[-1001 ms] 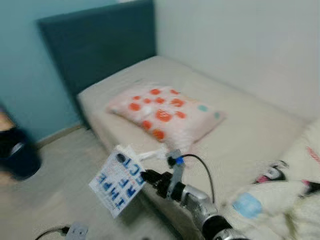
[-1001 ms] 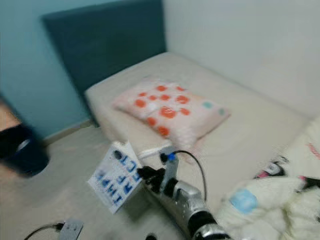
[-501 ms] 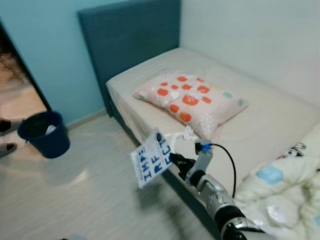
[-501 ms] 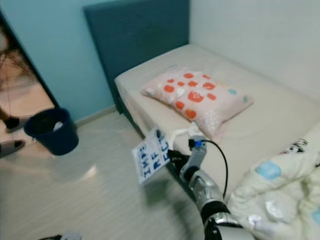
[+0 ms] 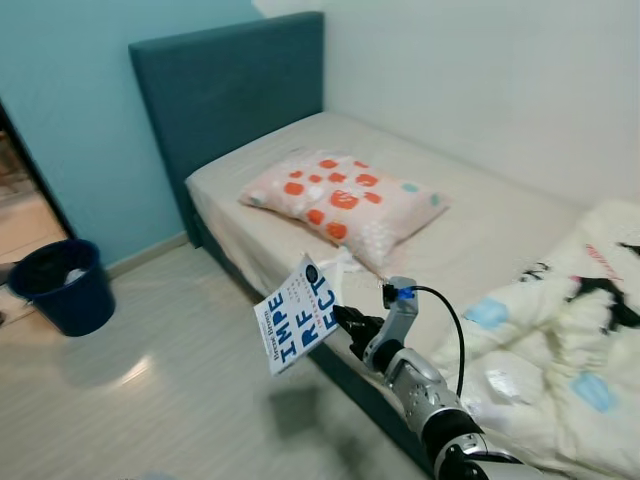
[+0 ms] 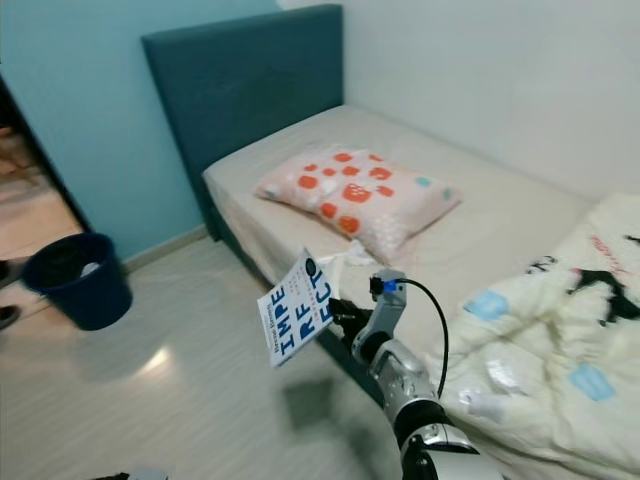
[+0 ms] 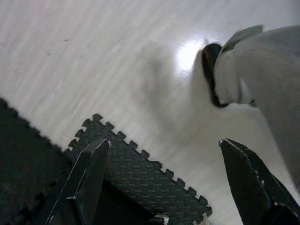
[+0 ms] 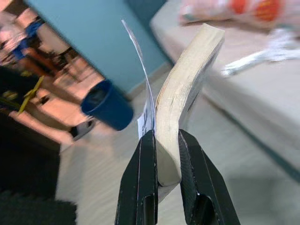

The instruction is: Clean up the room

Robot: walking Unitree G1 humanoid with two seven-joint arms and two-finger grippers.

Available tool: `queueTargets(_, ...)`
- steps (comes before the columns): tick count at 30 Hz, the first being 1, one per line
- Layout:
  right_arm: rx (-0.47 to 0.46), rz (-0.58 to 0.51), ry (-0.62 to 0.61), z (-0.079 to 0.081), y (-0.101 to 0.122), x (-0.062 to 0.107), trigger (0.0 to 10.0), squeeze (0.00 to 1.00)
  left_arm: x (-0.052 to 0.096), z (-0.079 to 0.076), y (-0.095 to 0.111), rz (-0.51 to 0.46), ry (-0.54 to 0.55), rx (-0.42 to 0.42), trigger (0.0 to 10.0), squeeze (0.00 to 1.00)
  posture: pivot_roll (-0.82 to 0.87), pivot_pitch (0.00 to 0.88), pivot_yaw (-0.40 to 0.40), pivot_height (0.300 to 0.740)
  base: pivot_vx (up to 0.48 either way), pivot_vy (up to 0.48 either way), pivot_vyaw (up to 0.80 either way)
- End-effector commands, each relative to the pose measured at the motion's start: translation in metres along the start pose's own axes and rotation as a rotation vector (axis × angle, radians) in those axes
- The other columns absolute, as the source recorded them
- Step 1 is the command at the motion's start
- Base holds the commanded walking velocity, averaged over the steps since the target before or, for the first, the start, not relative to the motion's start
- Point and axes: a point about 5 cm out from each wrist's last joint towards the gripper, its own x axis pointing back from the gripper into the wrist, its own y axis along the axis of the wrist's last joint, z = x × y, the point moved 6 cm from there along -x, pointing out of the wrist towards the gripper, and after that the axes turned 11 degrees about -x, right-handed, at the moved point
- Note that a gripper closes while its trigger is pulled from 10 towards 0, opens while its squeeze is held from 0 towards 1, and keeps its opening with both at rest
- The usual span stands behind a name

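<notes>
My right gripper (image 5: pixel 343 320) is shut on a white paperback book (image 5: pixel 297 314) with big blue letters, held out over the floor beside the bed (image 5: pixel 480 235). The right wrist view looks along both black fingers (image 8: pixel 142 183) clamped on the book's (image 8: pixel 183 103) lower edge, page block facing the camera. In the left wrist view my left gripper (image 7: pixel 161 183) hangs open above pale floor and a dark foam mat (image 7: pixel 136 178). A pink pillow (image 5: pixel 343 203) with orange spots lies near the bed's head. A crumpled white tissue or wrapper (image 5: pixel 335 266) lies at the mattress edge.
A dark blue bucket (image 5: pixel 55 287) stands on the floor by the blue wall, left of the teal headboard (image 5: pixel 230 100). A cream patterned duvet (image 5: pixel 560 350) is bunched on the near right of the bed. Open pale floor (image 5: pixel 170 400) lies between me and the bucket.
The camera has swung, shifting the whole scene; the bucket sits further left and more duvet shows. The book stays clamped in my right gripper.
</notes>
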Motion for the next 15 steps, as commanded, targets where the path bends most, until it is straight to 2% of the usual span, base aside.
queueTargets(1, 0.014, -0.022, 0.017, 0.0051, 0.005, -0.0026, 10.0, 0.0, -0.0002, 0.0041, 0.0018, -0.001, 0.015, 0.006, 10.0, 0.0, -0.03, 0.124, 0.001, 0.74, 0.0, 0.0, 0.0)
queueTargets(6, 0.023, -0.022, 0.018, 0.0053, 0.0061, -0.0029, 10.0, 0.0, -0.0002, 0.0031, 0.0028, -0.007, 0.008, 0.017, 10.0, 0.0, -0.03, 0.122, -0.001, 0.74, 0.0, 0.0, 0.0)
queueTargets(15, 0.04, -0.021, 0.018, 0.0058, 0.0065, -0.0033, 10.0, 0.0, -0.0003, 0.002, 0.005, -0.02, -0.001, 0.025, 10.0, 0.0, -0.04, 0.121, -0.001, 0.74, 0.48, 0.0, 0.0)
